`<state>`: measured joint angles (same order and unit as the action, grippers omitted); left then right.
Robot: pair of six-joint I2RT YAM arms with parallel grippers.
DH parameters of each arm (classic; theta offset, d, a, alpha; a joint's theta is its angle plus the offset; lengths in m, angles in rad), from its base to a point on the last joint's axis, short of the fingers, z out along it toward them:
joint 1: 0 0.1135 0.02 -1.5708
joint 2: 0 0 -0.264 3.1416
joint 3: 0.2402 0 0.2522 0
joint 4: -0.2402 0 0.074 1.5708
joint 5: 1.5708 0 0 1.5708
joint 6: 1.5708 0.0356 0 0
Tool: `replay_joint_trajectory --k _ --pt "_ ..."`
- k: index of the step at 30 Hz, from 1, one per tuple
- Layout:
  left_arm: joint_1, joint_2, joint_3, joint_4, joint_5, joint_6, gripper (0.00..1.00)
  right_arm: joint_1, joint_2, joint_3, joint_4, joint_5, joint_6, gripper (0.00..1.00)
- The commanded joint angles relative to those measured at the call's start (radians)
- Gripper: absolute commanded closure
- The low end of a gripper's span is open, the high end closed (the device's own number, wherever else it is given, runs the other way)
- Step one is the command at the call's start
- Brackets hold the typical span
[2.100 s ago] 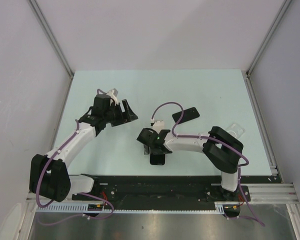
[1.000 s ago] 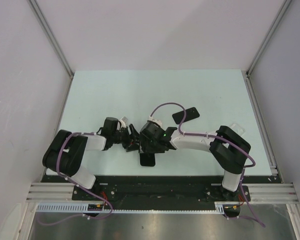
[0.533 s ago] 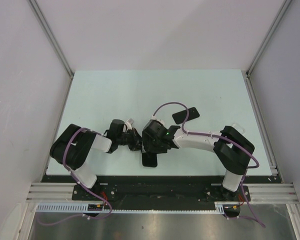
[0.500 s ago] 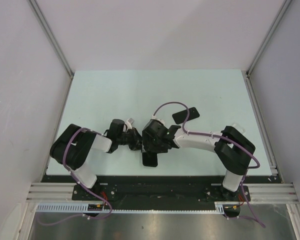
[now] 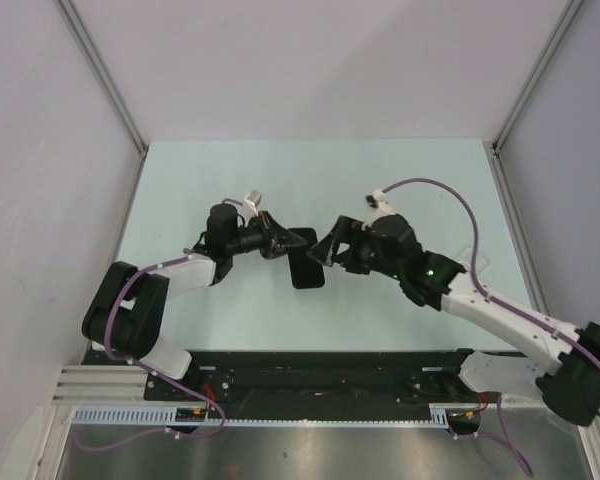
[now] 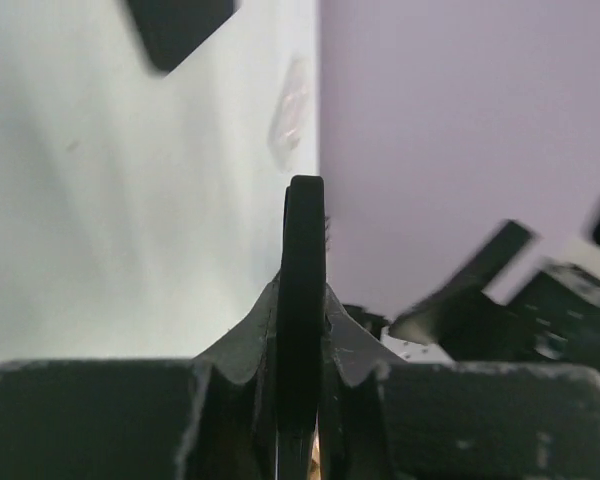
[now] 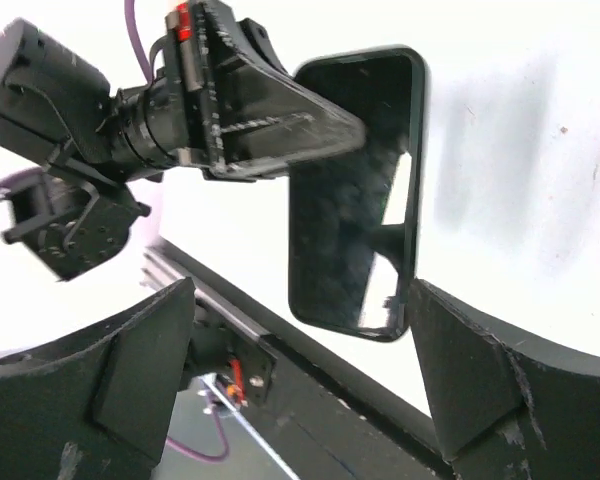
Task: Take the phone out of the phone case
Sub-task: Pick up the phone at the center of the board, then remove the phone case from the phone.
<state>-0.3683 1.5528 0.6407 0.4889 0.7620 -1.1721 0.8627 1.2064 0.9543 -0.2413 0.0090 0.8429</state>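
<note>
Over the table [image 5: 180,190], just toward 6 o'clock of its middle, the phone [image 7: 355,200] is held off the surface. The left gripper [image 5: 292,241] reaches in from 9 o'clock and pinches its upper end. The right gripper [image 5: 329,250] faces it from 3 o'clock, jaws spread wide and holding nothing. The phone is probably light, stiff and glossy, so slippery on its faces. I cannot tell whether a case is on it. The free lower end, gripped across the rim, looks safest.
</note>
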Motion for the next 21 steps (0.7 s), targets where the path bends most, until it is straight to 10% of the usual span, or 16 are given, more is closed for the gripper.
replay_joint_trajectory --k 1,11,21 --pt "0.028 -0.088 0.062 0.253 0.051 -0.151 1.00 -0.114 -0.149 -0.173 0.230 -0.161 0.087 0.11" --pt "0.045 0.021 0.043 0.911 0.046 -0.579 1.00 -0.223 -0.232 -0.367 0.624 -0.375 0.254 0.24" --pt "0.055 0.013 0.033 0.938 0.039 -0.604 1.00 -0.208 -0.143 -0.428 0.893 -0.416 0.374 0.73"
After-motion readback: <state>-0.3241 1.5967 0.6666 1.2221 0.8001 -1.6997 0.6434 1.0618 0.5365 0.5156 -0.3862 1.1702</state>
